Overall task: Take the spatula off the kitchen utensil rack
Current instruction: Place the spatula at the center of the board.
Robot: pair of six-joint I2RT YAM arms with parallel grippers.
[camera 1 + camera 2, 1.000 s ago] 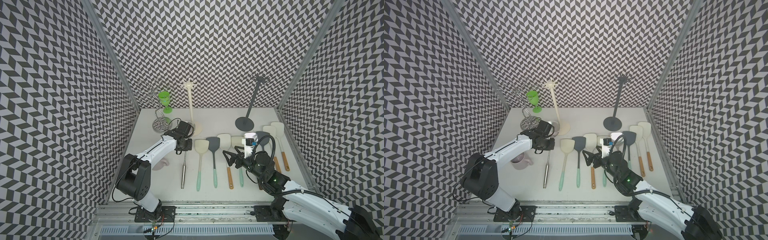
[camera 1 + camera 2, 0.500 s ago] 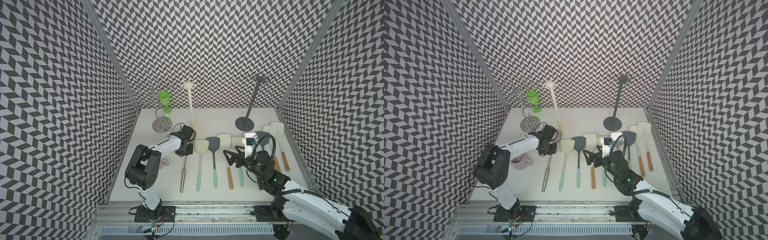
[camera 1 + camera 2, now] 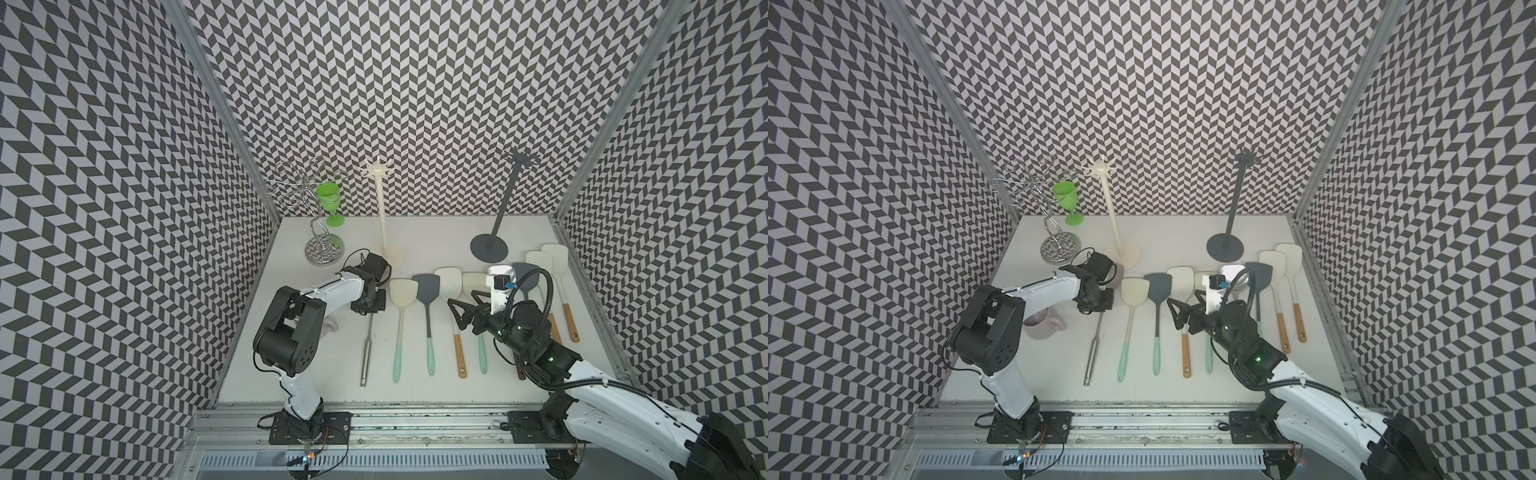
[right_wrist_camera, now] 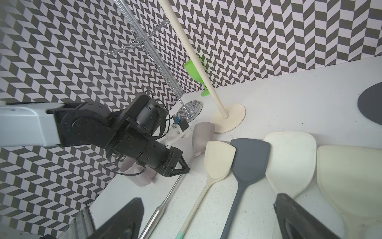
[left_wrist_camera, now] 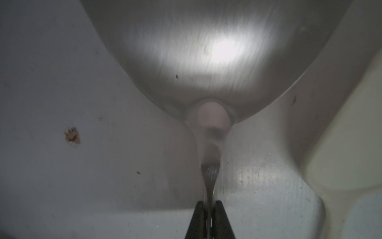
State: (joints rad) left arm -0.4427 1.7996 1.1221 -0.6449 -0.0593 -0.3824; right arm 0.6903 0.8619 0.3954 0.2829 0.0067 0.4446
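Drawn lower in the frame since a second ago, the steel spatula (image 3: 366, 353) lies flat on the table (image 3: 436, 232), left of centre, beside the base of the cream rack (image 3: 382, 216), my left gripper (image 5: 209, 207) clenched on its neck; my right gripper (image 3: 465, 305) hangs released.

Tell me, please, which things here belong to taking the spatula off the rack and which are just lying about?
Job in hand:
steel spatula, gripped at its neck by the left end effector; cream rack beside it, probably.

Lying about:
other spatulas, pink mug, green goblet, wire rack, dark grey rack.
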